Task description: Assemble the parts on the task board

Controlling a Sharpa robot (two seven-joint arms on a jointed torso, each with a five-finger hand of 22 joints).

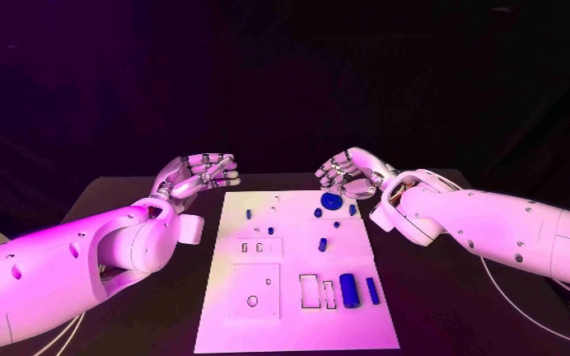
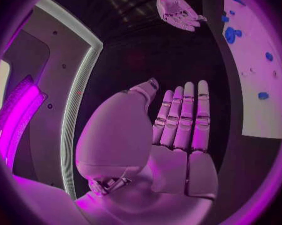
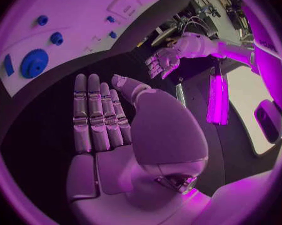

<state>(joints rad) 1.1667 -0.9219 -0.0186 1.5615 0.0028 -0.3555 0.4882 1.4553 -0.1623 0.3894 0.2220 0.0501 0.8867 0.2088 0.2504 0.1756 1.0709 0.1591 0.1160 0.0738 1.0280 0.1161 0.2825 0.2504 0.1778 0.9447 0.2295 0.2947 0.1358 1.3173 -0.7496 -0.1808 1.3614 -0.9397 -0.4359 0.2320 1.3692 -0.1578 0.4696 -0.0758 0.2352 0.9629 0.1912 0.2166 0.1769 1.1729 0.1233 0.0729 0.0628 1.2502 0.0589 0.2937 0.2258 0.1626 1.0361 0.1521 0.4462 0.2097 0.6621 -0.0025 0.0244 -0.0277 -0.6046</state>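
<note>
The white task board (image 1: pixel 297 315) lies in the middle of the table. On it are several blue parts: a round gear (image 1: pixel 331 201) near the far edge, small pegs (image 1: pixel 322 244), and a thick cylinder (image 1: pixel 348 290) beside a thin bar (image 1: pixel 373 291) near the front right. My left hand (image 1: pixel 199 174) hovers off the board's far left corner, fingers apart, holding nothing; its palm and straight fingers (image 2: pixel 181 130) are bare. My right hand (image 1: pixel 348 171) hangs above the board's far right corner, just behind the gear, also holding nothing, its fingers (image 3: pixel 97 117) straight. The gear (image 3: pixel 34 63) lies in front of those fingers.
Black table (image 1: pixel 451 306) surrounds the board on both sides. Rectangular and round recesses (image 1: pixel 254 290) mark the board's front left. The left arm (image 1: pixel 72 257) and right arm (image 1: pixel 499 224) flank the board.
</note>
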